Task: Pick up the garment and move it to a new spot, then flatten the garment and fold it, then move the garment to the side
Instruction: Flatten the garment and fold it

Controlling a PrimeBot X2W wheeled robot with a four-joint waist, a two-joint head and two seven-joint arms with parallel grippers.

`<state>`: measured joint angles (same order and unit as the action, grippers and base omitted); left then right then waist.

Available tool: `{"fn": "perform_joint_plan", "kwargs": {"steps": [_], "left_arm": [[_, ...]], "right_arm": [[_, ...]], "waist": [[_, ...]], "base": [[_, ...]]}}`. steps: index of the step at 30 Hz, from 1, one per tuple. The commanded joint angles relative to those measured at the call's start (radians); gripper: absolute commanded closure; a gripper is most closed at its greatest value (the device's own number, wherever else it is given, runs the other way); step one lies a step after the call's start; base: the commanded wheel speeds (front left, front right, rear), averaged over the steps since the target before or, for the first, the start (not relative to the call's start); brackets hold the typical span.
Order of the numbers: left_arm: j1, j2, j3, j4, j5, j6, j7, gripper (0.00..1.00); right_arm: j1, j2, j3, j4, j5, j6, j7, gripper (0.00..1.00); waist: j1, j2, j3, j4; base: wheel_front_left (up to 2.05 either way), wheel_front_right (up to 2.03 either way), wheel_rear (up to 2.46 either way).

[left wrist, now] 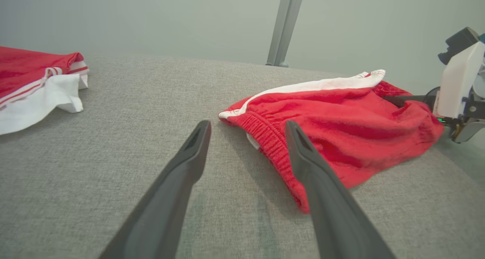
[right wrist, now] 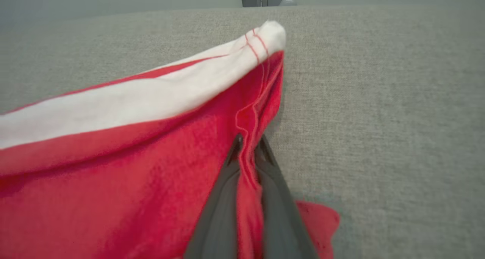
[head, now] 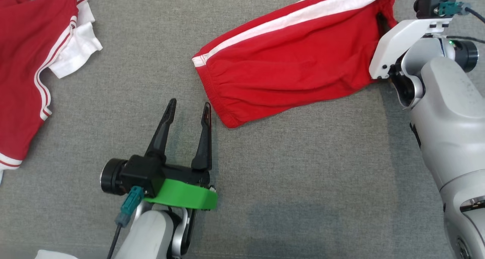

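Now the right gripper [right wrist: 250, 139] is pinching the right end of the shorts [head: 295, 65], which are lying far-right on the surface [head: 303, 175]; the left gripper [head: 189, 109] is gaping empty beside their left end.

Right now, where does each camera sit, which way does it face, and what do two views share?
Head view: on the head, facing down at the grey surface; left gripper, right arm show.
Left wrist view: left wrist, facing the red shorts past its open jaws.
Right wrist view: right wrist, along the right gripper, jaws shut on the shorts.
Shared: both wrist views show the shorts.
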<state>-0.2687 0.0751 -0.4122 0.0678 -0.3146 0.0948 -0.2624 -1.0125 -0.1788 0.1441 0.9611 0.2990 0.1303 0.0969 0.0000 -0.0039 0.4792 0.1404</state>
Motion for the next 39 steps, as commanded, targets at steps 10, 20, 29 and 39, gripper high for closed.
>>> {"fn": "perform_joint_plan", "kwargs": {"steps": [10, 20, 29, 39], "left_arm": [[0.206, -0.003, 0.059, 0.005, 0.063, -0.047, -0.003, 0.00], [0.324, -0.013, 0.149, -0.013, 0.069, -0.068, -0.003, 0.00], [0.383, -0.023, 0.161, -0.016, 0.047, -0.072, -0.003, 0.00], [0.341, -0.024, 0.135, -0.003, 0.051, -0.068, -0.003, 0.00]], "right_arm": [[0.267, -0.031, -0.028, -0.101, 0.274, -0.001, 0.034, 1.00], [0.434, -0.188, -0.197, -0.065, 0.360, 0.000, 0.048, 1.00], [0.448, -0.126, -0.198, -0.162, 0.351, 0.000, 0.033, 1.00], [0.435, 0.116, -0.005, -0.297, 0.340, 0.000, 0.072, 1.00]], "waist": [[0.0000, 0.0039, -0.245, -0.140], [0.0000, 0.0039, -0.337, -0.131], [0.0000, 0.0039, -0.391, -0.105], [0.0000, 0.0039, -0.358, -0.132]], "base": [[0.00, 0.00, 0.00], [0.00, 0.00, 0.00], [0.00, 0.00, 0.00], [0.00, 0.00, 0.00]]}}
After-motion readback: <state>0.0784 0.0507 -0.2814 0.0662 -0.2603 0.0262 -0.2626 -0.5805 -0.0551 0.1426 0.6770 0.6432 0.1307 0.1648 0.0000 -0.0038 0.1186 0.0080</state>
